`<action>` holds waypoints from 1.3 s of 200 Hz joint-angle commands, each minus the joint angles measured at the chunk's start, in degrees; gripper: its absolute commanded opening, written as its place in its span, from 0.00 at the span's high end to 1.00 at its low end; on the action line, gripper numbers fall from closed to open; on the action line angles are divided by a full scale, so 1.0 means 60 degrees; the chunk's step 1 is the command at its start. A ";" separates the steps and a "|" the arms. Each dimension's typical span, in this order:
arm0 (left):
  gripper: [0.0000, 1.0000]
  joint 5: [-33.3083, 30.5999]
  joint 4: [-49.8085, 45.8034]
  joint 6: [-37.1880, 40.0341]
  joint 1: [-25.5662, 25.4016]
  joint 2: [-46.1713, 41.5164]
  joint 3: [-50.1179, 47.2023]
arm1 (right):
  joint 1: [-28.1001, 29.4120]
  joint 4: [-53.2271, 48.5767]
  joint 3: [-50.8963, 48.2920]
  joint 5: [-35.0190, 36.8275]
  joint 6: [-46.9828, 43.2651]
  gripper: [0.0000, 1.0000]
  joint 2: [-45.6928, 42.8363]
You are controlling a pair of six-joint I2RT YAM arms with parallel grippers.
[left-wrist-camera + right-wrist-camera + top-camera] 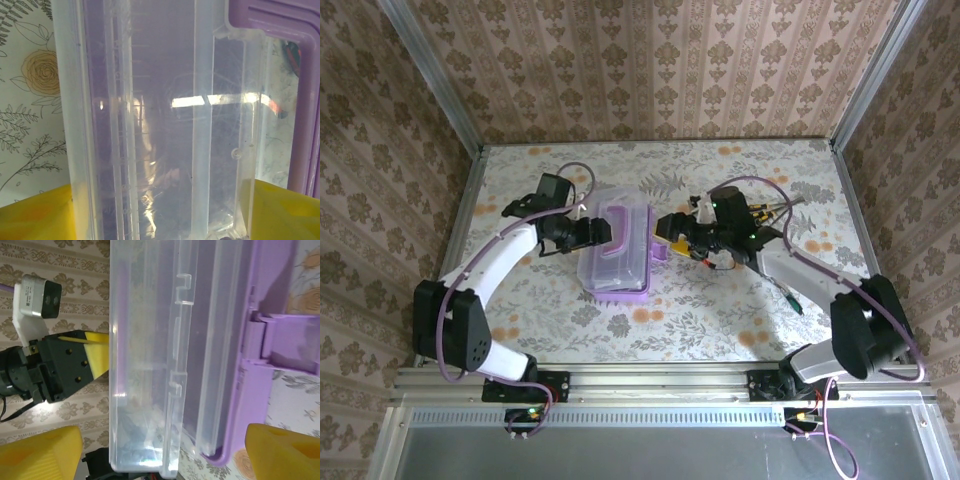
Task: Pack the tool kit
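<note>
Tool case, inside left gripper (clear plastic)

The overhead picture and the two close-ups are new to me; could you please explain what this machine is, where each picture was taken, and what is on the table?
This is a robot: two arms bolted at the near edge of a table, seen from above in the overhead picture. The close-ups come from a camera on each wrist. A clear tool case with purple trim lies in the middle, with loose tools to its right. The yellow blocks are the left fingers, which straddle the case (whether they squeeze it I cannot tell), and the right fingers, open and facing it, holding nothing.
</note>
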 commanded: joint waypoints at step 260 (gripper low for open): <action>0.30 0.1852 0.2304 -0.0233 0.0672 -0.0999 -0.1195 | 0.0736 0.0089 0.1683 -0.0348 -0.0093 0.14 0.1436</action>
